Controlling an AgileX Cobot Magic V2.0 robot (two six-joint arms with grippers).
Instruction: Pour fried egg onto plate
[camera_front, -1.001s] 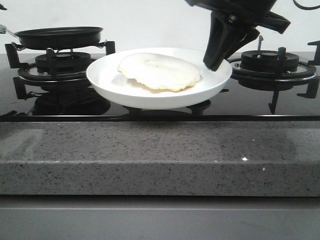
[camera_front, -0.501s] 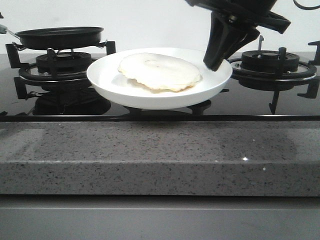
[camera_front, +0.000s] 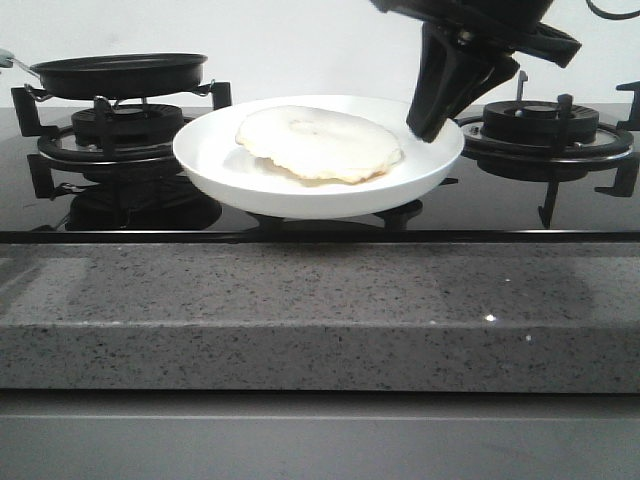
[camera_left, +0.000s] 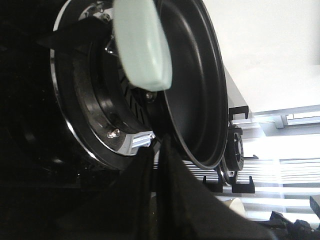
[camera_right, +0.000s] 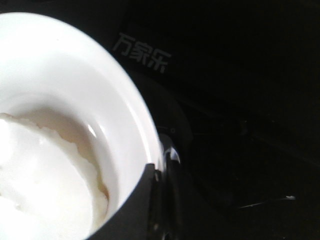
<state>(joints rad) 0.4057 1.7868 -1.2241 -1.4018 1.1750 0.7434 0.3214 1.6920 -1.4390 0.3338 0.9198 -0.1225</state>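
Observation:
The fried egg, a pale cream disc with browned edges, lies on the white plate over the middle of the stove. My right gripper is shut on the plate's right rim. In the right wrist view the rim of the plate sits between the gripper's fingers, with the egg beside them. The black frying pan sits empty on the left burner. In the left wrist view my left gripper is shut and empty, close to the pan and below its pale green handle.
The black glass stove has a left burner under the pan and a bare right burner behind my right gripper. A speckled grey stone counter edge runs along the front.
A dark tip of the left arm at the front view's top left edge has gone out of that view. The plate, egg and right gripper have not moved.

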